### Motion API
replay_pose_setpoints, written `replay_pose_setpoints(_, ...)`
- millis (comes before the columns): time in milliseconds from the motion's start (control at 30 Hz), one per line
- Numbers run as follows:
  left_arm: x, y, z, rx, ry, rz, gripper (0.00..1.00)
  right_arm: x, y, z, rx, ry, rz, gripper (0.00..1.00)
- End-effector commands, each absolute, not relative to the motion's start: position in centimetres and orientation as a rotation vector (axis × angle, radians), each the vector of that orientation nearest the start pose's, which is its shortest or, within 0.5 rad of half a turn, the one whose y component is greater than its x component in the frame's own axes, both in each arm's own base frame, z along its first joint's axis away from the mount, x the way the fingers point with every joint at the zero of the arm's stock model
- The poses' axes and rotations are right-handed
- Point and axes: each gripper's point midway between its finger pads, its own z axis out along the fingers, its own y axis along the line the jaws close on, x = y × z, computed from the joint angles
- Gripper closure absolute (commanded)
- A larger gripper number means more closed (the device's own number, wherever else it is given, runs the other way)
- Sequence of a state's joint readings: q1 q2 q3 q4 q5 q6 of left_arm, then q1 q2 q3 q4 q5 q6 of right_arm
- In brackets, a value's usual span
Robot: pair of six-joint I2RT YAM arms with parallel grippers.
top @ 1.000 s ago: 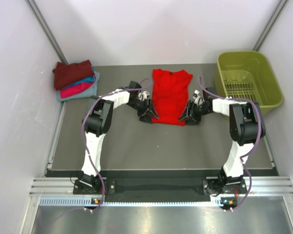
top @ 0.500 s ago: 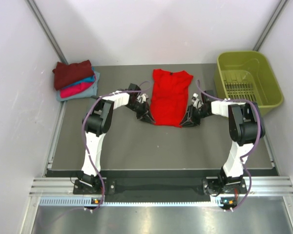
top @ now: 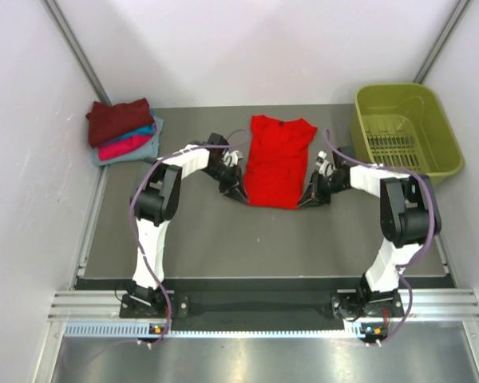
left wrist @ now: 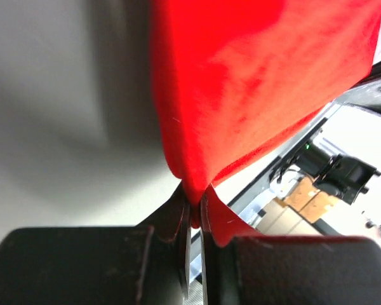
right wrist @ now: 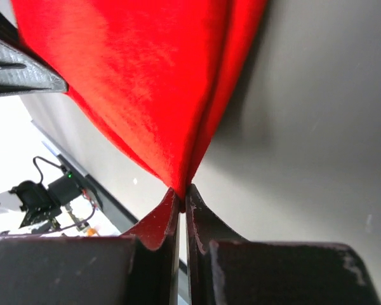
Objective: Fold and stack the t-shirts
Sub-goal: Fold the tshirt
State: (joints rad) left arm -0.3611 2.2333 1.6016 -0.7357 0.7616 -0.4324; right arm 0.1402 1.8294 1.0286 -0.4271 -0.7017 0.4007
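Observation:
A bright red t-shirt [top: 276, 158] lies lengthwise on the grey table, its sleeves folded in and its collar at the far end. My left gripper [top: 241, 194] is shut on the shirt's near left corner, and the wrist view shows red cloth [left wrist: 254, 82] pinched between the fingertips [left wrist: 206, 200]. My right gripper [top: 305, 201] is shut on the near right corner, red cloth [right wrist: 140, 82] rising from its tips [right wrist: 192, 194]. Folded t-shirts [top: 124, 132] sit stacked at the back left: maroon on top, then blue, magenta-pink and pale blue.
An olive-green plastic basket [top: 405, 136] stands at the back right, close to the right arm. White walls close in the table on three sides. Bare grey table [top: 263, 239] stretches between the red shirt and the arm bases.
Both grippers have closed on the shirt's near corners. The near hem sits about where it was, and the shirt looks about as long as before.

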Motion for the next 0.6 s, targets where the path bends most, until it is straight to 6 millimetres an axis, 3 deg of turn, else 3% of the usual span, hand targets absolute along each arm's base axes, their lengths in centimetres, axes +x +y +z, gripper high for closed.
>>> replay_pose_setpoints(0,34.3,-25.9,7.8,0.177,2.925,-1.148,1.00,31.6,16.0,7.8,0.129,2.707,1.096,1.00)
replay_pose_setpoints(333,31.5,-27.4,13.9,0.443,2.763,-1.096,1.00,29.5,16.4,13.2,0.045,2.602,1.153,1.00)
replay_pose_setpoints(567,31.2,-27.2,17.7,0.514,2.655,-1.053,1.00,28.8,16.2,16.8,-0.016,2.516,1.149,1.00)
